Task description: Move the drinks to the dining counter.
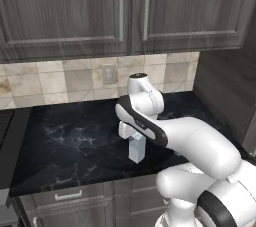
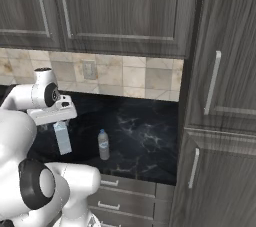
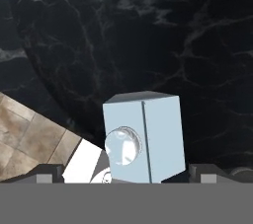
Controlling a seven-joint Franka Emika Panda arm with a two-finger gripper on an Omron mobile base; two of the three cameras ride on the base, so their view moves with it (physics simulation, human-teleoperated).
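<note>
Robot's hand (image 2: 56,121), fingers spread, hovers above the upright carton (image 2: 62,137) on the counter (image 2: 145,141), poised to grasp.

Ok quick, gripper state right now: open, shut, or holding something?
Gripper: open, holding nothing; it hangs directly above the carton on the black counter, one fingertip on each side of the carton's top.

Cartons: one, white gable-top carton (image 2: 62,137), at 9 o'clock of the bottle.
Bottles: one, clear bottle (image 2: 103,144), blue cap.
Wall outlets: one, outlet (image 2: 89,70).
Counters: one, black counter (image 2: 145,141).
</note>
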